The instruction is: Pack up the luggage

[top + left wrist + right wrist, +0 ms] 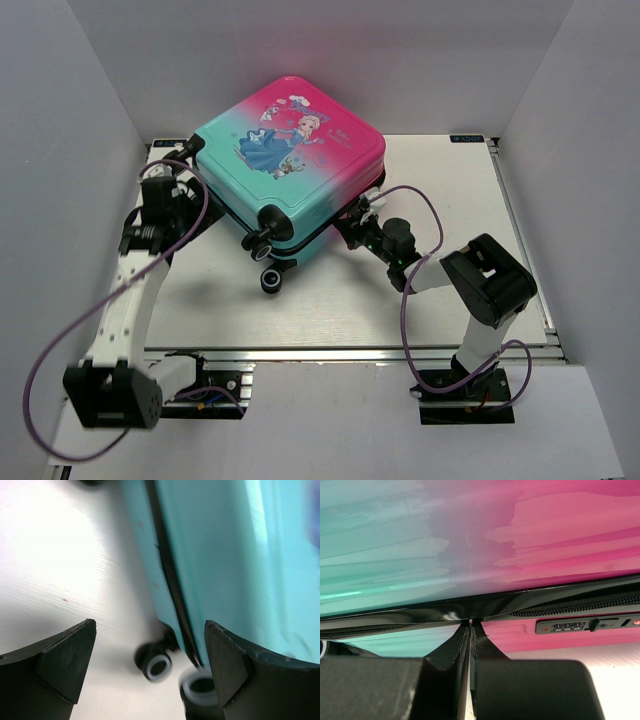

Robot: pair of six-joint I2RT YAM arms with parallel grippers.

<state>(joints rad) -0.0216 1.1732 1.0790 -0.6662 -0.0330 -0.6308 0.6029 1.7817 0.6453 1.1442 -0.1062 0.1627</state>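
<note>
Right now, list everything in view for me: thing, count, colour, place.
luggage: one, pink-to-teal shell with a cartoon princess print, lying print side up at the back centre of the table
wheels: two seen, black with pale rims, at the luggage's near corner
zipper: one, black, along the luggage's side seam
combination lock: one, black on the pink side wall, below the zipper
table: one, white, under everything
cables: two, purple, one looped on each side of the luggage
left end effector: one, black, open, beside the luggage's teal side above the wheels
right end effector: one, black, shut, tips against the black seam
</note>
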